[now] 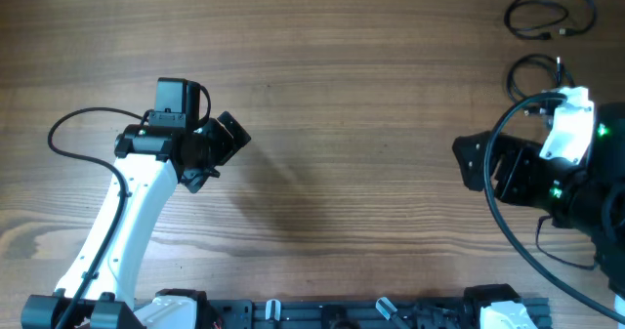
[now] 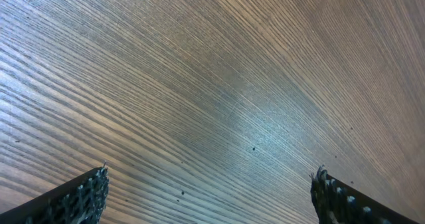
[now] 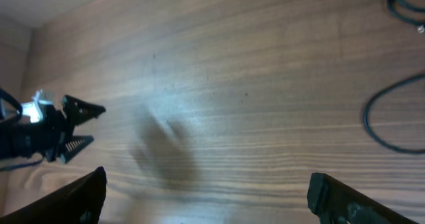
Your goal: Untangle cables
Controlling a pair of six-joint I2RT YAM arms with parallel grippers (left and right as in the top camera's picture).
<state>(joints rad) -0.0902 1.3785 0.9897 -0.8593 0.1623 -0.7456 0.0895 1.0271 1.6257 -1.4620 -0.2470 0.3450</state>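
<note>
Two thin black cables lie curled at the table's far right corner: one loop (image 1: 550, 15), and a second loop (image 1: 535, 73) just below it, partly hidden behind my right arm. In the right wrist view, black cable loops show at the right edge (image 3: 392, 114) and the top right corner (image 3: 406, 1). My right gripper (image 1: 463, 163) (image 3: 209, 194) is open over bare wood, to the left of the cables and apart from them. On the left side of the table, far from the cables, my left gripper (image 1: 223, 151) (image 2: 209, 194) is also open and holds nothing.
A thicker black cable (image 1: 508, 212) wired to the right arm arcs around its wrist, and another (image 1: 73, 124) loops off the left arm. The left arm (image 3: 50, 127) shows across the table in the right wrist view. The arm bases (image 1: 322, 314) line the near edge.
</note>
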